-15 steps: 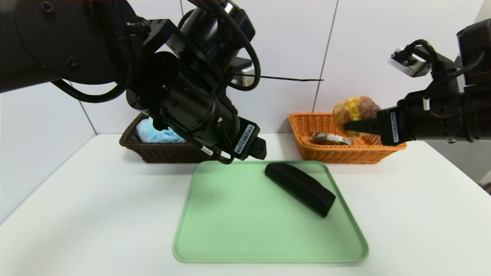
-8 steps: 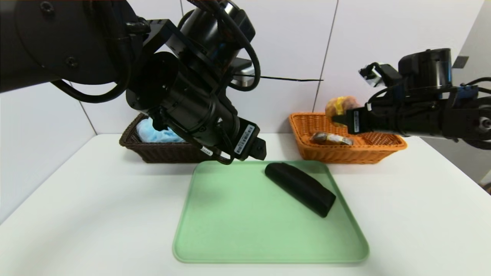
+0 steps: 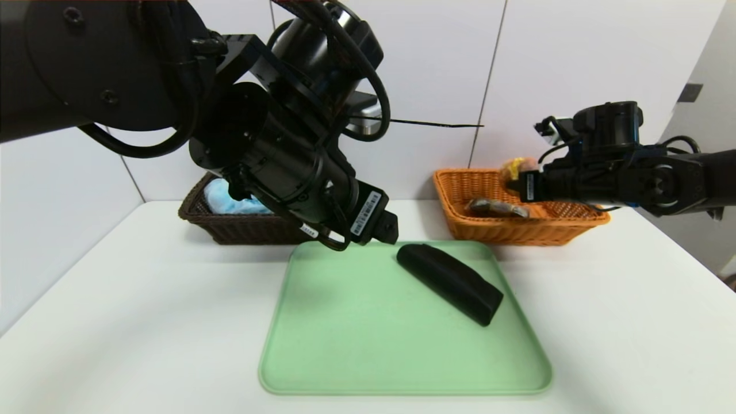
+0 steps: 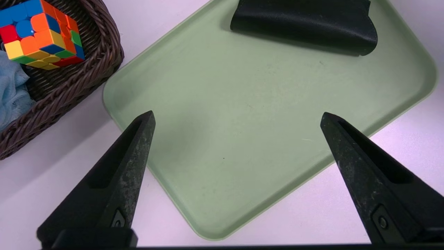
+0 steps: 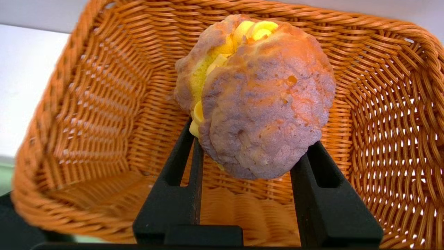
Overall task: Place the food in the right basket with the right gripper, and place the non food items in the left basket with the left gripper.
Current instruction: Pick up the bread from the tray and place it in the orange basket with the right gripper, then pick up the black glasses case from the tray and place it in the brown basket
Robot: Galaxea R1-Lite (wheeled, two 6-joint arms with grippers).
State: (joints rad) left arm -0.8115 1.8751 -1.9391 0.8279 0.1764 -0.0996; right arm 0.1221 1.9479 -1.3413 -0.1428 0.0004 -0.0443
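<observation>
My right gripper (image 3: 516,179) (image 5: 252,136) is shut on the pinkish-brown bun (image 3: 513,167) (image 5: 260,97) with yellow filling. It holds the bun above the inside of the orange-tan right basket (image 3: 454,201) (image 5: 104,86). The pack of gold chocolate balls (image 3: 494,208) lies in that basket. My left gripper (image 3: 391,224) (image 4: 237,114) is open and empty, hovering over the tray. The black pouch (image 3: 451,283) (image 4: 305,24) lies on the green tray (image 3: 374,322) (image 4: 242,121). The dark brown left basket (image 3: 230,230) (image 4: 69,90) holds the blue pouf (image 3: 230,201) (image 4: 10,90) and the puzzle cube (image 4: 41,33).
Both baskets stand at the back of the white table (image 3: 144,299), against the white wall. The tray sits in the middle, between and in front of them. My bulky left arm (image 3: 259,132) hangs over the dark basket and hides part of it.
My right arm has carried the bun leftward, back and down, over the orange basket. The left arm has barely shifted.
</observation>
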